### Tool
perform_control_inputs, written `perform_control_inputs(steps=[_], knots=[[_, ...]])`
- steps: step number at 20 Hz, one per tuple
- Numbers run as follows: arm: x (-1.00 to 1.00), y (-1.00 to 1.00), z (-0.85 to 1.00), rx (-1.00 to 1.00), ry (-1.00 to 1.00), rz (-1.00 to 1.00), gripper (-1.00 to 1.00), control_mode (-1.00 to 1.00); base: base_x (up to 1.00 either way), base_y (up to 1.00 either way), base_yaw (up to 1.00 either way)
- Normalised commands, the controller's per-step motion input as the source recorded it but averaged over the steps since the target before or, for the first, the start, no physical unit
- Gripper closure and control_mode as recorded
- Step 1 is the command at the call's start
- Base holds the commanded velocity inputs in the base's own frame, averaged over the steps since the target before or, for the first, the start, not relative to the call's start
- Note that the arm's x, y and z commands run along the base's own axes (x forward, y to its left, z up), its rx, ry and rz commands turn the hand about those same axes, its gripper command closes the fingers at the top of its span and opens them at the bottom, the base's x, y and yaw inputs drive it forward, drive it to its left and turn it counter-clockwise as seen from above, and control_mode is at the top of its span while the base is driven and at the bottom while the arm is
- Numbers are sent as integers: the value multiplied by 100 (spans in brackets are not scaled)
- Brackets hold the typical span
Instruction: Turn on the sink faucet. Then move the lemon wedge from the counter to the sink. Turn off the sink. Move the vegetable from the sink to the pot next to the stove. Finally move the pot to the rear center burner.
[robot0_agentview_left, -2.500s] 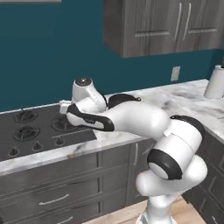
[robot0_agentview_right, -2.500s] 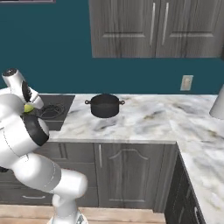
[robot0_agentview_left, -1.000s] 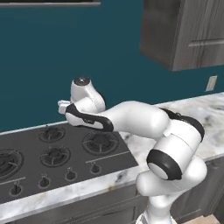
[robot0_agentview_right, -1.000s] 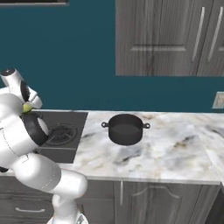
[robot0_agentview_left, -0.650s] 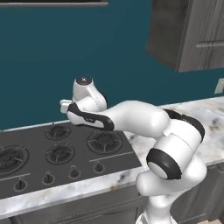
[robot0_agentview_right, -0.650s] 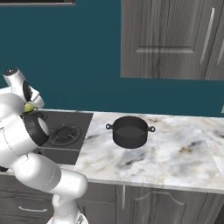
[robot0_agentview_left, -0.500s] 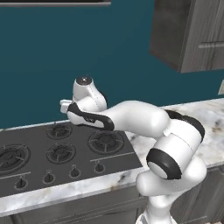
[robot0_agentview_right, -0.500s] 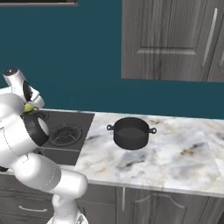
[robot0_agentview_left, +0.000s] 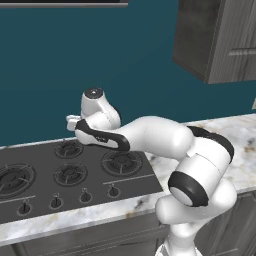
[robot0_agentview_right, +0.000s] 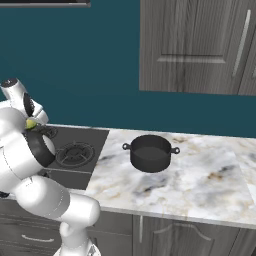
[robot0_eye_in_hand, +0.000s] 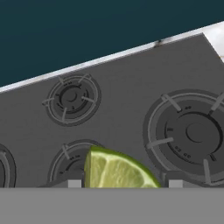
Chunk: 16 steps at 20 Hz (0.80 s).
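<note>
We are carrying the lemon wedge (robot0_eye_in_hand: 117, 171) in the gripper (robot0_eye_in_hand: 124, 183), whose jaws stand partly open and clamped on its two sides, the cut face turned toward the hand camera. Right now it hangs over the stove (robot0_agentview_left: 60, 172), above the burners, while the pot (robot0_agentview_right: 150, 152) sits to the right on the marble table (robot0_agentview_right: 200, 185), just beside the cooktop edge and well apart from the wedge. The step in hand, as we judge it, is getting the wedge into that pot. To do it well we should keep the grip steady and swing the arm right, holding the wedge high enough to pass over the near handle and rim. We should centre it above the pot's opening before lowering, then release only once it is inside the walls, since such a small piece could bounce off the rim onto the table.
</note>
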Motion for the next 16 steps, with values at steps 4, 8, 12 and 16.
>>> perform_control_inputs(steps=[4,8,12,16], knots=[[0,0,0,0,-1,0,100,-100,4,0,0],[0,0,0,0,-6,-1,100,-100,0,0,0],[1,-32,0,0,-4,-8,100,-100,0,0,0],[19,-47,0,0,0,-10,100,-100,0,0,0]])
